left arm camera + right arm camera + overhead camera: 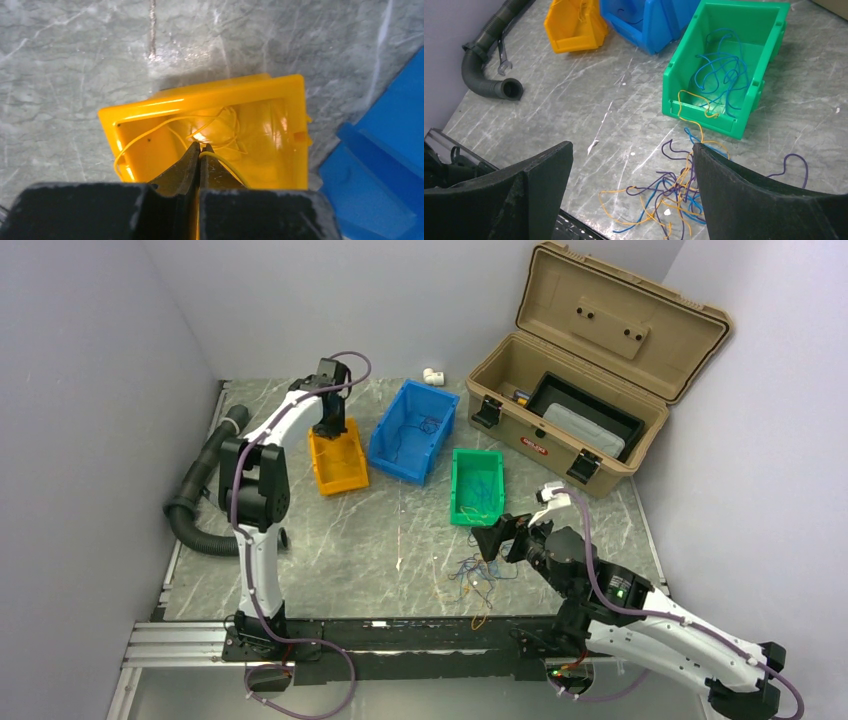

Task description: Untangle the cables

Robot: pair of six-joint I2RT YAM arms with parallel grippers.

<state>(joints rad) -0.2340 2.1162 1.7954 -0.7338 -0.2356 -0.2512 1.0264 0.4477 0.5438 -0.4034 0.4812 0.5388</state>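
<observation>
A tangle of purple, blue and yellow-orange cables (674,190) lies on the table near the front edge, also in the top view (477,578). My right gripper (631,150) is open and empty, just above and behind the tangle. Blue cables and one orange cable (719,75) sit in the green bin (744,127); the orange one hangs over its front rim. My left gripper (200,147) is shut on a yellow cable (225,162) over the yellow bin (280,95), which holds more yellow cables (150,130). The blue bin (410,430) holds a few dark cables.
A black corrugated hose (200,490) curls at the table's left edge, a wrench (503,56) beside it. An open tan toolbox (590,370) stands at the back right. A small white fitting (433,376) lies behind the blue bin.
</observation>
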